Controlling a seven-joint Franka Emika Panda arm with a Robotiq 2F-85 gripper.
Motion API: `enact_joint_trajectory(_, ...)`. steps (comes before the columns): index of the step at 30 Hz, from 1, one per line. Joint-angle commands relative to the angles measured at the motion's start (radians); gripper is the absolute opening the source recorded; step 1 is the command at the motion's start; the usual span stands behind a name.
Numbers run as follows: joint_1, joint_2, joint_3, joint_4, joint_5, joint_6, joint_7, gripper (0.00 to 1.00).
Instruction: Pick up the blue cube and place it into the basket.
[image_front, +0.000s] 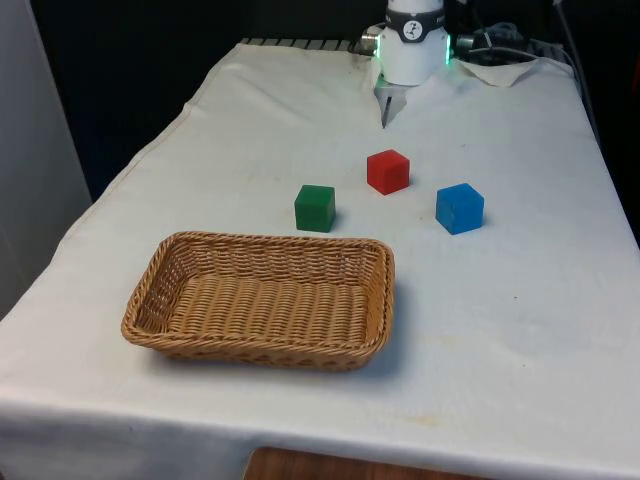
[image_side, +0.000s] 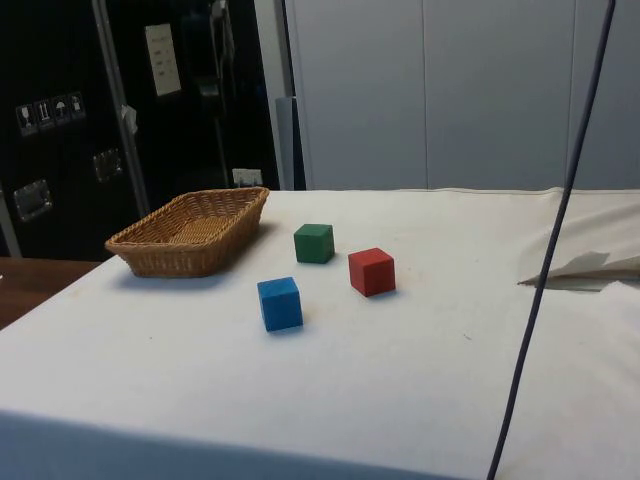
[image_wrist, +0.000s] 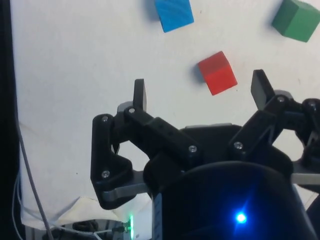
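The blue cube (image_front: 459, 208) (image_side: 280, 303) (image_wrist: 173, 13) rests on the white cloth at the front view's right. A wicker basket (image_front: 160, 270) (image_side: 150, 252) lies nearer the camera at the front view's left, with nothing in it. My gripper (image_front: 385, 115) (image_wrist: 200, 90) hangs open above the table's far end, close to the robot's base and well behind the cubes. Nothing is between its fingers (image_wrist: 139, 93). The wrist view looks down past them onto the red and blue cubes.
A red cube (image_front: 388, 171) (image_side: 371, 271) (image_wrist: 217, 73) sits between the gripper and the basket, a green cube (image_front: 314, 208) (image_side: 314, 243) (image_wrist: 296, 19) beside it. A black cable (image_side: 545, 260) crosses the side view's right. Crumpled cloth (image_front: 505, 70) lies at the far corner.
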Motion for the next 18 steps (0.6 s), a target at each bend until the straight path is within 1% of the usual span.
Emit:
enact_joint_trajectory(1,0.0,0.004,0.001,-0.01,0.007,0.024,-0.02,1.0)
enact_joint_trajectory(2,0.0,0.005,0.001,-0.013,0.007,0.03,-0.027,1.0)
enact_joint_trajectory(3,0.0,0.003,0.0,-0.007,0.0,0.012,-0.015,1.0)
enact_joint_trajectory(4,-0.001,0.006,0.001,-0.016,0.007,0.036,-0.034,1.0)
enact_joint_trajectory(10,0.0,0.021,0.001,-0.04,0.006,0.081,-0.076,1.0)
enact_joint_trajectory(12,0.001,0.031,0.003,-0.056,0.006,0.108,-0.092,1.0)
enact_joint_trajectory(13,0.0,0.027,0.001,-0.049,0.0,0.09,-0.085,1.0)
enact_joint_trajectory(14,0.001,0.034,0.003,-0.062,0.006,0.116,-0.097,1.0)
enact_joint_trajectory(18,0.0,0.044,0.006,-0.093,0.01,0.159,-0.122,1.0)
